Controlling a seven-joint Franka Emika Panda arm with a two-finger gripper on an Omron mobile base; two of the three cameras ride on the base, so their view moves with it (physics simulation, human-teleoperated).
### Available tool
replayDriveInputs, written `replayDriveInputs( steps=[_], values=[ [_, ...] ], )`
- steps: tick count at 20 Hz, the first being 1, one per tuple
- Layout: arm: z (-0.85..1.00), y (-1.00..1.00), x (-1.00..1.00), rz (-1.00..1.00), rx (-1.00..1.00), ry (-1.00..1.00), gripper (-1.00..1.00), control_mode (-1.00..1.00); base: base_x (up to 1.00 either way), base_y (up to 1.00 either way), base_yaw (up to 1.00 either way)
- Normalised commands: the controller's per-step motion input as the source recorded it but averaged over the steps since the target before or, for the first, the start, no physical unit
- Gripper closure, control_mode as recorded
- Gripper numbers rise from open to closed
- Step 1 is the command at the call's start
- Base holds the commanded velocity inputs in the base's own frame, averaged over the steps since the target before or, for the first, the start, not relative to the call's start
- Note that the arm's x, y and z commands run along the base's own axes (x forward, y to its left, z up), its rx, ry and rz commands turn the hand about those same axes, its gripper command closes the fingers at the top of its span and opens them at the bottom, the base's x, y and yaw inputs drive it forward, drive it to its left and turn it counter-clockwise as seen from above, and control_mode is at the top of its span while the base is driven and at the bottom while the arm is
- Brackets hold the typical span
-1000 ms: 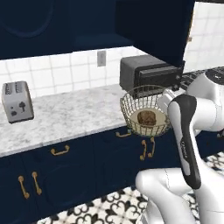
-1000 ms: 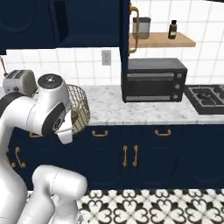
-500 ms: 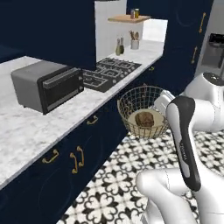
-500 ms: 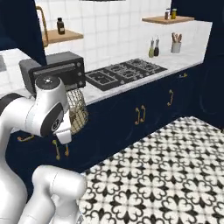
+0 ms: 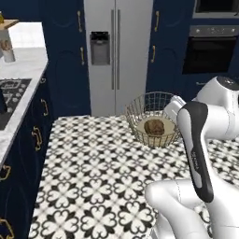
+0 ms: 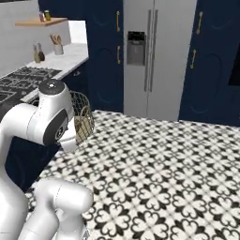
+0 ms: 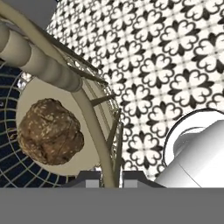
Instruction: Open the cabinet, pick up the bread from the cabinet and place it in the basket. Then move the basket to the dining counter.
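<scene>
My gripper (image 7: 109, 177) is shut on the rim wire of the basket (image 7: 39, 61), which runs up between the two fingertips. The tan-gold wire basket (image 5: 140, 112) hangs in the air over the patterned floor, in front of my white arm. The bread (image 5: 154, 127), a lumpy brown loaf, lies on the basket's bottom and appears as bread (image 7: 50, 131) in the hand view. In the right base view the basket (image 6: 84, 119) pokes out from behind my arm's upper joint. The cabinet and the dining counter are out of view.
A steel fridge (image 5: 116, 51) stands ahead between tall navy doors with brass handles. A wall oven (image 5: 210, 46) is at the right. The marble worktop with a hob (image 5: 11, 91) runs along the left. Black-and-white tiled floor (image 6: 164, 159) spreads below.
The whole picture has swung as the base turned: worktop and toaster oven gave way to the hob, then the fridge. The basket with the bread stays in my gripper.
</scene>
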Motion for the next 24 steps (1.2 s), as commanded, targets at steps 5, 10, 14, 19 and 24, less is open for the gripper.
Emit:
replayDriveInputs(
  steps=[5, 10, 14, 19, 24],
  values=[
    [0.0, 0.0, 0.0, 0.0, 0.0, 0.0, 1.0, 1.0, 0.0, 0.0, -1.0],
    [0.0, 0.0, 0.0, 0.0, 0.0, 0.0, 1.0, 1.0, 0.0, 0.0, -1.0],
    [0.0, 0.0, 0.0, 0.0, 0.0, 0.0, 1.0, 1.0, 0.0, 0.0, -1.0],
    [0.0, 0.0, 0.0, 0.0, 0.0, 0.0, 1.0, 1.0, 0.15, -0.03, -0.94],
    [0.0, 0.0, 0.0, 0.0, 0.0, 0.0, 1.0, 1.0, 1.0, -0.02, -0.42]
  ],
)
